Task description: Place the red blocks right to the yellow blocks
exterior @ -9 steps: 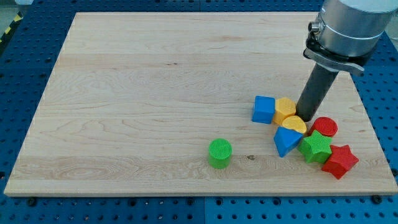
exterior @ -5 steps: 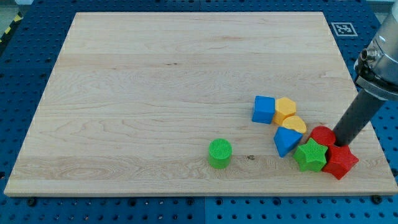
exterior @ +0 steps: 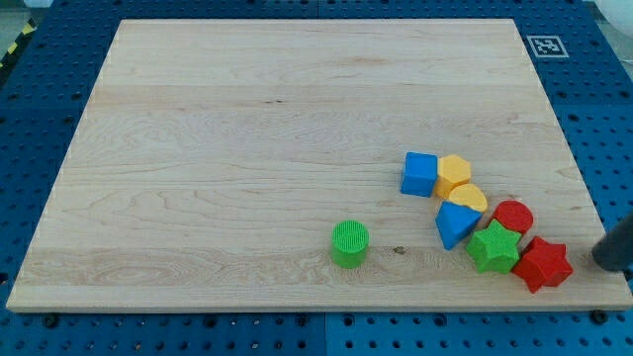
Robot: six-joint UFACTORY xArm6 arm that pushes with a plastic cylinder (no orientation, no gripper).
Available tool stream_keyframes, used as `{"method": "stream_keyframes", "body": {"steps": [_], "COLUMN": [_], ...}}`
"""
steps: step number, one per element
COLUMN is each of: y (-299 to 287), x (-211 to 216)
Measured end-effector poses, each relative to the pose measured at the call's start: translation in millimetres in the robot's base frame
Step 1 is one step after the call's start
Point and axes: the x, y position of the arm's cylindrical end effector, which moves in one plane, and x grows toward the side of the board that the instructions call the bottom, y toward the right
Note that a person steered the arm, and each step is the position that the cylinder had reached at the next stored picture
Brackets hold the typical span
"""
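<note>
Two yellow blocks sit at the board's lower right: a yellow hexagon [exterior: 454,173] and a yellow half-round block [exterior: 468,198] just below it. A red cylinder [exterior: 514,217] lies right of the half-round block, touching the green star [exterior: 495,247]. A red star [exterior: 542,264] lies lower right, beside the green star. My rod shows only as a dark sliver at the view's right edge, and my tip [exterior: 600,265] is right of the red star, apart from it.
A blue cube [exterior: 419,174] touches the yellow hexagon's left side. A blue wedge-like block [exterior: 455,224] sits below the yellow blocks. A green cylinder [exterior: 350,243] stands alone further left. The wooden board [exterior: 247,129] ends close to the red star.
My rod moved from between the yellow blocks and the red cylinder rightwards and down, almost out of view. The red cylinder and green star shifted slightly left.
</note>
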Motion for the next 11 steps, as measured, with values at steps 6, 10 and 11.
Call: {"method": "stream_keyframes", "body": {"steps": [6, 10, 11], "y": [-69.1, -87.2, -91.6], "x": [14.9, -76.4, -89.0]}}
